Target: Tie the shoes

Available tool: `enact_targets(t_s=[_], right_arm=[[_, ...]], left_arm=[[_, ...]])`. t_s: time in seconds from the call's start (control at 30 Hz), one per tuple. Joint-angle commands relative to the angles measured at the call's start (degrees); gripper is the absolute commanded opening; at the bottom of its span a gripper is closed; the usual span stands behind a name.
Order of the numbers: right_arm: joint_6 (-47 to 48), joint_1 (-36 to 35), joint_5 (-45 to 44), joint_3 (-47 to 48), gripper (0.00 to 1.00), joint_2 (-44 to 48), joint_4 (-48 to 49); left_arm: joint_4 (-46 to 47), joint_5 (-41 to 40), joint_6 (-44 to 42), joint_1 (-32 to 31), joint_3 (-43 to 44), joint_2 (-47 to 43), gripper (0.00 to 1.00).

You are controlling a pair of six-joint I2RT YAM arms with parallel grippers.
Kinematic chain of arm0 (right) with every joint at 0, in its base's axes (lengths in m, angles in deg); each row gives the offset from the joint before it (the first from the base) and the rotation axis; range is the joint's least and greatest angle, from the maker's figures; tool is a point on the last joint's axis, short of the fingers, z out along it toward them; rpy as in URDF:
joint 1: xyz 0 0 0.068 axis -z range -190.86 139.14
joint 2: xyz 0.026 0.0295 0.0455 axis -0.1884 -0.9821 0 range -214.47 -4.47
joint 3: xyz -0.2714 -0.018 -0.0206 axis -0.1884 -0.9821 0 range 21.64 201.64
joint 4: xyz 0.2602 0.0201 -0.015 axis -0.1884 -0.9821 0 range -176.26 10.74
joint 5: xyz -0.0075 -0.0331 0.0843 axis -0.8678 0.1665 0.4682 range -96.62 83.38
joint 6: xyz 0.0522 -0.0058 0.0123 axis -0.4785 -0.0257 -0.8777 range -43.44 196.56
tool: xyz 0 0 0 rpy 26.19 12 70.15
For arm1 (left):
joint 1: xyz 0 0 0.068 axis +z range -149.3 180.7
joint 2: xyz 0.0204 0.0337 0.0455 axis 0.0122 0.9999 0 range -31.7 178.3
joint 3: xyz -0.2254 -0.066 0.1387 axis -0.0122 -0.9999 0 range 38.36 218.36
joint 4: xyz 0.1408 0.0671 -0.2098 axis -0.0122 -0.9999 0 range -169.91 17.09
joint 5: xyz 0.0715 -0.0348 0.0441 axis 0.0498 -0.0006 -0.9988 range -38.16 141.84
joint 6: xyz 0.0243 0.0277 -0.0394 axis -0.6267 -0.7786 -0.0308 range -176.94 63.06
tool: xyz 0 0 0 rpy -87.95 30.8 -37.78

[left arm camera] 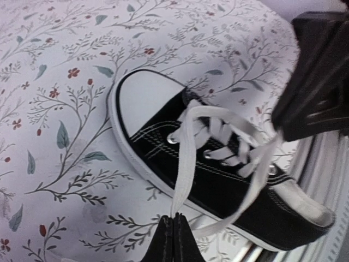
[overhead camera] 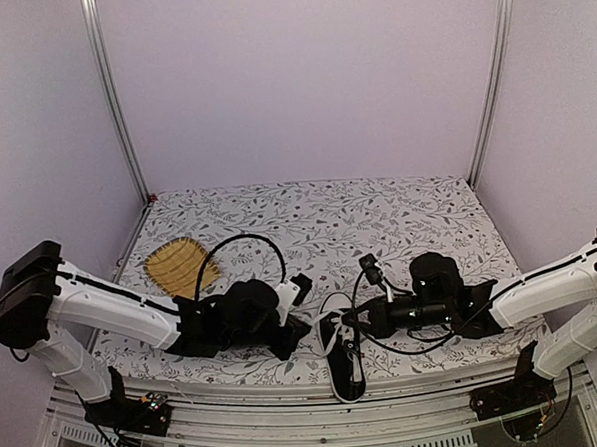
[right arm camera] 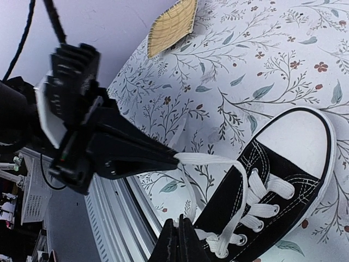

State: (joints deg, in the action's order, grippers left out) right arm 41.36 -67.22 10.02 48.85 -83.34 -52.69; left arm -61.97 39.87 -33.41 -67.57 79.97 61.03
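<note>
Pinching the white lace (left arm camera: pixel 182 158) – L gripper (left arm camera: pixel 173 240) clenched on it, at 9 o'clock of the shoe (overhead camera: pixel 344 366). R gripper (right arm camera: pixel 177 240), at 2 o'clock, clenched too, seemingly on the same lace. Shoe sits at the table's (overhead camera: pixel 428 217) 6 o'clock edge. No bow yet; prob. starting the first loop. Next move needs steady tension w/o dragging the shoe off the edge – grippers crowd each other. Mat (overhead camera: pixel 181 265) at 10 o'clock, well apart.
</note>
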Motion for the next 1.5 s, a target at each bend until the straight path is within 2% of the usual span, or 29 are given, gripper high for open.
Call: enact_targets(t_s=[0.0,0.2,0.33,0.43,0.67,0.77,0.9,1.0,1.1,1.17,1.33,1.47], right_arm=[[-1.8,-0.3,-3.3,3.1,0.02,-1.4,-3.5],[-3.4,-0.3,-6.0,5.2,0.02,-4.7,-4.3],[-4.4,-0.3,-6.3,6.8,0.02,-7.5,-3.7],[-4.6,-0.3,-6.4,7.9,0.02,-8.7,-3.4],[-5.0,-0.3,-6.7,8.2,0.02,-9.7,-3.1],[-5.1,-0.4,-6.6,8.2,0.02,-9.9,-3.2],[-5.3,-0.4,-6.5,8.4,0.02,-10.0,-3.1],[-5.4,-0.3,-6.6,8.5,0.02,-10.0,-3.0],[-5.5,-0.3,-6.7,8.6,0.02,-10.1,-3.1],[-5.5,-0.3,-6.6,8.8,0.02,-10.1,-3.0],[-5.6,-0.3,-6.6,8.7,0.02,-10.1,-3.0],[-5.4,-0.4,-6.1,8.7,0.02,-9.5,-3.0]], left_arm=[[-3.0,14.4,6.6,0.1,-1.0,-5.4,0.0],[-4.3,27.9,19.5,-0.4,0.5,-8.5,0.0],[1.2,34.1,29.6,-0.7,2.4,-8.8,0.0],[7.1,36.5,36.6,-0.8,3.5,-7.5,0.0],[16.5,36.9,43.9,-3.5,10.3,-0.6,0.0],[16.5,37.2,43.7,-4.2,12.8,2.3,0.0],[16.4,35.4,44.1,-4.3,10.8,3.9,0.02],[15.1,34.9,43.4,-4.3,10.0,4.5,0.15],[9.6,34.1,40.5,-4.5,10.7,4.6,0.27],[4.6,32.7,38.0,-4.7,11.2,4.4,0.3],[-0.5,30.5,32.5,-5.2,10.7,2.3,0.44],[-3.4,25.9,26.3,-5.4,8.7,-3.1,0.46]])
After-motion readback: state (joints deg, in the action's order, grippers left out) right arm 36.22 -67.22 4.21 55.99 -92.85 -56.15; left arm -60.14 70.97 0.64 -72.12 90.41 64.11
